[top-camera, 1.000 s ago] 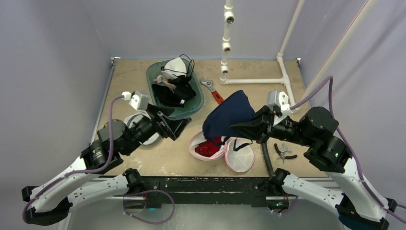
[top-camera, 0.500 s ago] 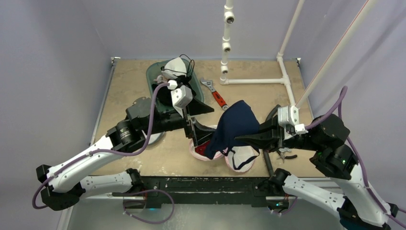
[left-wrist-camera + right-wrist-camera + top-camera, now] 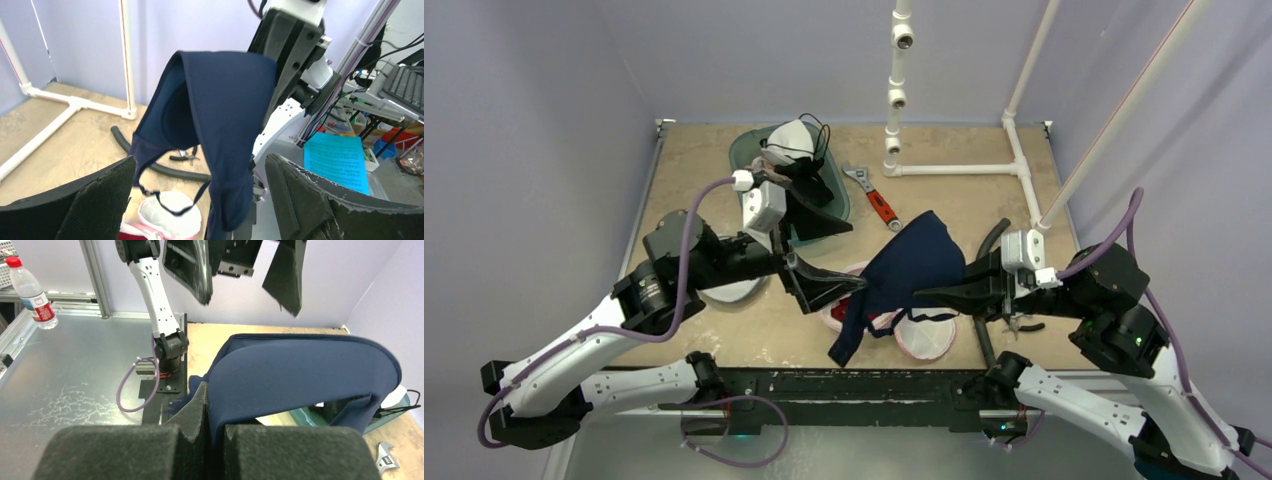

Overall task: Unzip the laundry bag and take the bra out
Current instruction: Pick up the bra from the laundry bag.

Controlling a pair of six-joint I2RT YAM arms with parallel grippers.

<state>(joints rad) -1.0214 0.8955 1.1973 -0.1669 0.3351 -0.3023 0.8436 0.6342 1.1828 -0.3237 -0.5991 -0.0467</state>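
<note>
Tan tabletop [image 3: 694, 170], purple walls. Left gripper [image 3: 837, 290] had swung in from left, jaws spread fully wide, holding nothing, facing bra. Navy bra [image 3: 911, 262] hung clear above unzipped laundry bag [image 3: 929, 340] at near centre, loose end dropped lower than before. Right gripper [image 3: 921, 291] clenched on bra. Removal looked essentially done; handover seemed likely.

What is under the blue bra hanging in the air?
The open white laundry bag lies beneath the bra, with a red item inside. The bra covers the bag's middle, so whatever else is in there is hidden.
</note>
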